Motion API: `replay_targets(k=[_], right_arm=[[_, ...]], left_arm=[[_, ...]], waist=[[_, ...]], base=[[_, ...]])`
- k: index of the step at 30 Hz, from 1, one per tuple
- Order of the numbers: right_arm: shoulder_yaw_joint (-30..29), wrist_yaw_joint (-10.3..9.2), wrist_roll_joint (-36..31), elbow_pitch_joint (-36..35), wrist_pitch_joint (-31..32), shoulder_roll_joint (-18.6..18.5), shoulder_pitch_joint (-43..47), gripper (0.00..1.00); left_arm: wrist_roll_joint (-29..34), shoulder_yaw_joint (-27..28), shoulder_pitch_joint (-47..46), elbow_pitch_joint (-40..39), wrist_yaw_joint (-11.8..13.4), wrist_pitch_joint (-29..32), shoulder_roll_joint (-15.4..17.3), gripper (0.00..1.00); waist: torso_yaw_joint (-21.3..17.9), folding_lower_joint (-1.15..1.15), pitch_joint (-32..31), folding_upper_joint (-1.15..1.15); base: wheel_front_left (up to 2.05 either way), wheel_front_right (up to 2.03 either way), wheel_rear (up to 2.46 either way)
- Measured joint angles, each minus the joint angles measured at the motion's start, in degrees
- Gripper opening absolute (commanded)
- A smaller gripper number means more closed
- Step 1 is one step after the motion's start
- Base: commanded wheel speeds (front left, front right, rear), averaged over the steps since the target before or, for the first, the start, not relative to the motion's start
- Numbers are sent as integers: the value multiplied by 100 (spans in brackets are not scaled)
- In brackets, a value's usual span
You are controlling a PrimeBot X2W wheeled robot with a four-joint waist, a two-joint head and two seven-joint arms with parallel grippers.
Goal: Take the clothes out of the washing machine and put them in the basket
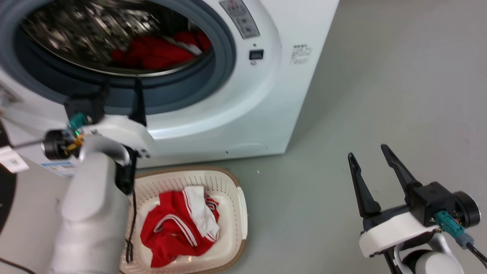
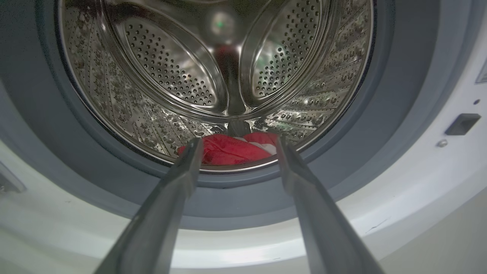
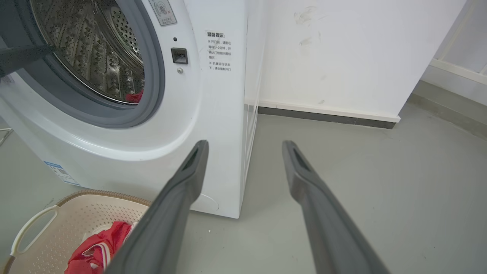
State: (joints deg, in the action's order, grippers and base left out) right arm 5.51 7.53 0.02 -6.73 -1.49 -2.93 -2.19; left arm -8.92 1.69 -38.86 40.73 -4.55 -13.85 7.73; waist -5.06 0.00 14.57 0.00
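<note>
The left gripper (image 1: 121, 85) hovers at the grey rubber rim of the large white front-loading washing machine (image 1: 243, 114), fingers spread wide and empty. A bright red soft garment (image 2: 228, 150) lies at the drum's 6 o'clock, just beyond the tips. At 7 o'clock in the head view, the cream perforated plastic basket (image 1: 242, 205) holds a red-and-white striped garment (image 1: 179, 228). The right gripper (image 1: 367, 151) hangs at 4 o'clock over the grey floor (image 1: 380, 76) — fingers parted wide, holding nothing.
</note>
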Motion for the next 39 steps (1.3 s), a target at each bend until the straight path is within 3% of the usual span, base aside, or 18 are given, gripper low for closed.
replay_targets(k=[13,29,39], right_arm=[[443,-1,216,224,-363,-2,-744,100],[1089,-1,792,783,-861,-4,-1044,100],[1461,-1,1034,973,-995,-3,-1016,100]], left_arm=[[16,-23,-2176,1263,-59,766,834,100],[307,-461,-4433,2209,-229,2904,2235,100],[266,-486,-4947,2074,-143,4209,2590,100]], waist=[[-577,1,1405,0],[-1722,1,2541,0],[-2333,1,3078,0]], base=[[0,0,0],[0,0,0],[0,0,0]])
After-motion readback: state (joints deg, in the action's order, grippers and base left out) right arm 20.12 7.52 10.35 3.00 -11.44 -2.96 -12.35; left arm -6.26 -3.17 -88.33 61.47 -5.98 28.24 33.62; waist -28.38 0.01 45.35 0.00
